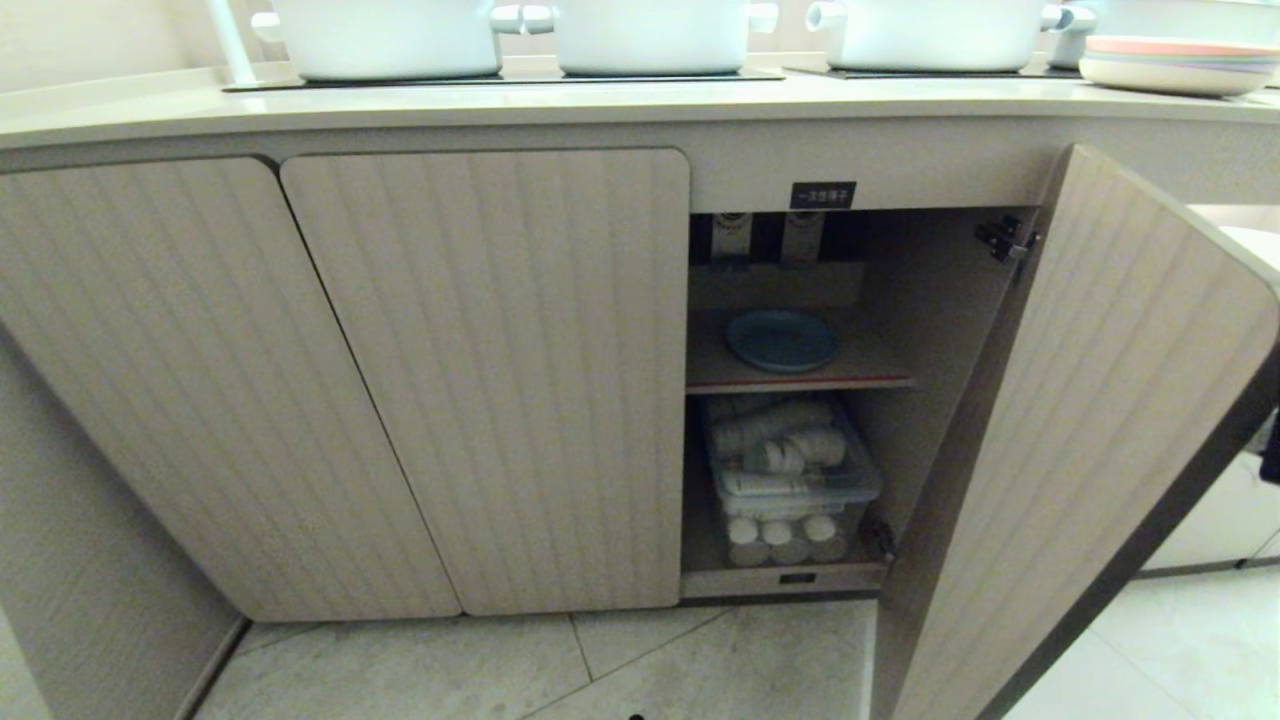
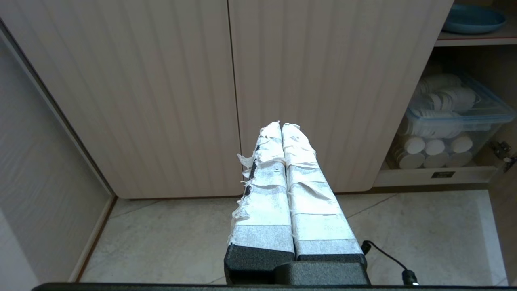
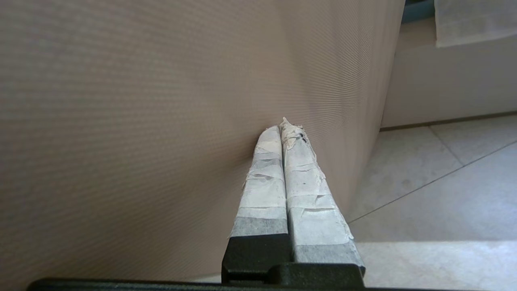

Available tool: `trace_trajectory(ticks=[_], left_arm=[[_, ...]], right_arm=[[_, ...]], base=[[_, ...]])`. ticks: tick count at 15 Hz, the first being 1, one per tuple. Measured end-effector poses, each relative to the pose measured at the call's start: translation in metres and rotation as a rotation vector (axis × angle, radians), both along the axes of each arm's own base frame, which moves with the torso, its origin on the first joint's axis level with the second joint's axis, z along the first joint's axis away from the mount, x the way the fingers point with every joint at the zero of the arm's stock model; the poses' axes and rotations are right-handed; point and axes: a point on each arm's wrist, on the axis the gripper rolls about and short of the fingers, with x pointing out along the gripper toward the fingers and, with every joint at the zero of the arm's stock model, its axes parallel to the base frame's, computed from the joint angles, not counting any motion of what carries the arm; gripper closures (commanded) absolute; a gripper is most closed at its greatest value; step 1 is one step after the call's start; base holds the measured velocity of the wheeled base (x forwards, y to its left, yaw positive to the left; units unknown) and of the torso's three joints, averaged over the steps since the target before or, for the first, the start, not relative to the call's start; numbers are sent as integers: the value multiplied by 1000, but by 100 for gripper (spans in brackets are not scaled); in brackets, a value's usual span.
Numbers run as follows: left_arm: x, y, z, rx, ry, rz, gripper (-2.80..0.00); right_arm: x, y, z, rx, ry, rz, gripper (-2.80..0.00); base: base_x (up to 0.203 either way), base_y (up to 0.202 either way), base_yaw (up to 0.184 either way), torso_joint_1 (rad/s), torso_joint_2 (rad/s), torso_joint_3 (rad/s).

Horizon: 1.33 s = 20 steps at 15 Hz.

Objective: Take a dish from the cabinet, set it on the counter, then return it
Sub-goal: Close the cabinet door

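- Taped fingers of the right gripper [image 3: 282, 127] sit pressed together, empty, their tips close against the ribbed face of the open door [image 1: 1090, 420] that fills the right side of the head view; contact cannot be confirmed.
- Left gripper [image 2: 281, 128] is likewise closed on nothing, hanging low before the 2 shut doors [image 1: 480, 370].
- Right of centre in the head view, the cabinet [image 1: 940, 300] stands open, and the dish [image 1: 782, 340] lies flat on its inner shelf [image 1: 860, 372].
- Below it sits a clear bin of white rolls [image 1: 790, 470].
- Across the top of the frame, the counter [image 1: 600, 105] bears 4 white pots [image 1: 650, 35] and stacked plates [image 1: 1180, 62] at upper right.
- Only the door looks left to shut: taking out, setting down and returning all appear done.
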Motion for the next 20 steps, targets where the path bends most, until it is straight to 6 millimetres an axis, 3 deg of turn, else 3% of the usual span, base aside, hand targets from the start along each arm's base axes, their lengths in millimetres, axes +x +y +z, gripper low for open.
trace_trajectory(ticks=[5, 14, 20], left_arm=[[0, 0, 0, 0, 0, 1, 0], [0, 0, 0, 0, 0, 0, 0], [0, 0, 0, 0, 0, 0, 0]], right_arm=[[24, 5, -5, 9, 46, -8, 0], [67, 29, 9, 62, 31, 38, 0], [97, 43, 6, 46, 23, 46, 0]], base=[[0, 0, 0, 0, 0, 0], [0, 0, 0, 0, 0, 0], [0, 0, 0, 0, 0, 0]])
